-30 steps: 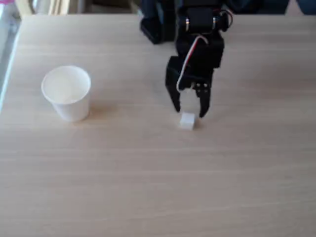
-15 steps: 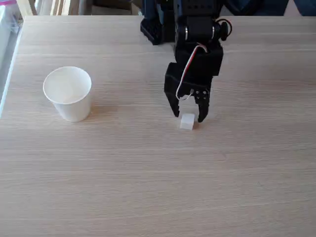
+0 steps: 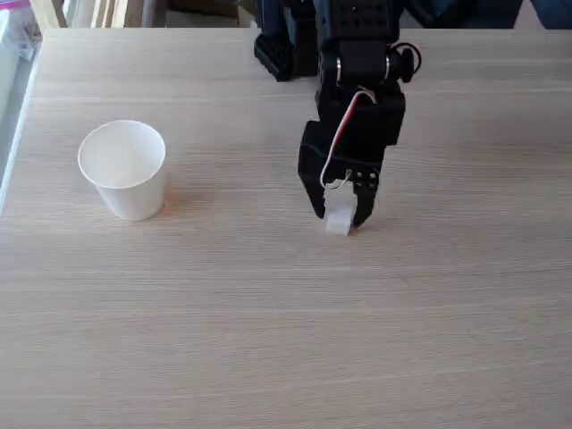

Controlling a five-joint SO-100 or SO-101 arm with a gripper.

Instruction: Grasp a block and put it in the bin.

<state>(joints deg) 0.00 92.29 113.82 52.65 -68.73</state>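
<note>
A pale wood-grain table (image 3: 268, 322) filled the fixed view, seen from above and in front; its far edge ran along the top of the picture and its left edge slanted down past the cup, while the near and right edges lay outside the picture. A black arm (image 3: 353, 80) reached down from the far side, right of centre, a red-and-white wire looping down its front. At the left stood the cup (image 3: 122, 169) — white paper, upright, mouth open to the camera, nothing visible inside. Smallest of all was the block (image 3: 339, 219), a white cube sitting on the table well to the right of the cup.

The gripper (image 3: 340, 214) pointed straight down with its two dark fingers drawn in tight against the block's left and right faces; it appeared to be gripping the block, which looked to rest on the wood, not yet lifted.

To do this step well, the squeeze probably needed to be firm and centred before any rise — a cube this small could twist out. The lift should clear the cup's rim; the bare wood between block and cup offered an open path leftward, and the cup stood near the table's left edge, so a nudge there seemed risky.
</note>
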